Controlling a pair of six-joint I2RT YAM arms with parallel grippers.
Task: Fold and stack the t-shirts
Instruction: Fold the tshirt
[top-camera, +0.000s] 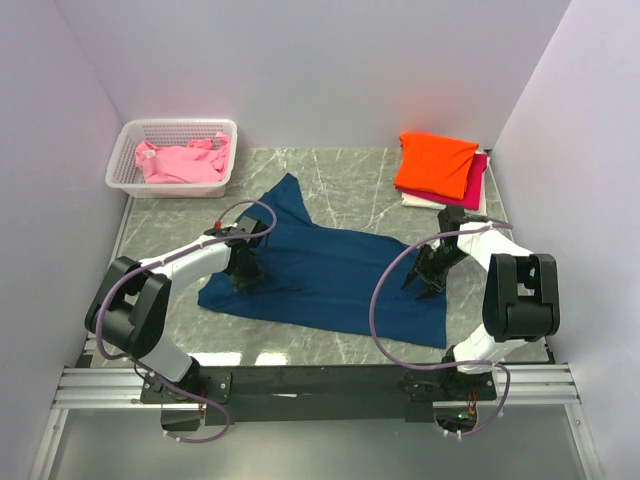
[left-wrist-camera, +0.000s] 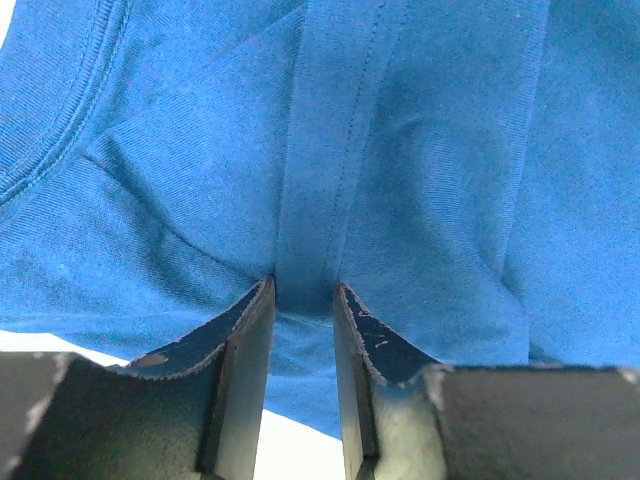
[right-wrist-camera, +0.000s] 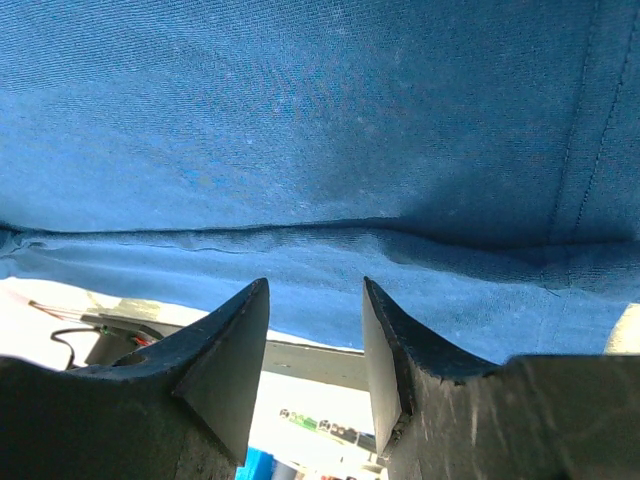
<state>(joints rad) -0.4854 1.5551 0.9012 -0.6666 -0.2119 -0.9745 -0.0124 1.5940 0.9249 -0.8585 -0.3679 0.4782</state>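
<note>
The navy t-shirt (top-camera: 330, 275) lies spread out on the marble table, one sleeve pointing to the back. My left gripper (top-camera: 245, 278) sits on its left part. In the left wrist view the gripper (left-wrist-camera: 303, 290) is closing on a raised ridge of the blue cloth (left-wrist-camera: 450, 150). My right gripper (top-camera: 425, 285) is at the shirt's right edge. In the right wrist view the gripper (right-wrist-camera: 315, 285) is open, with the shirt's hem (right-wrist-camera: 300, 250) just past its tips. A folded orange t-shirt (top-camera: 435, 162) lies on a magenta one (top-camera: 478, 175) and a white one (top-camera: 420, 202) at the back right.
A white lattice basket (top-camera: 125, 165) at the back left holds a crumpled pink t-shirt (top-camera: 180, 162). White walls close in the table on three sides. The arms' mounting rail (top-camera: 320, 380) runs along the near edge.
</note>
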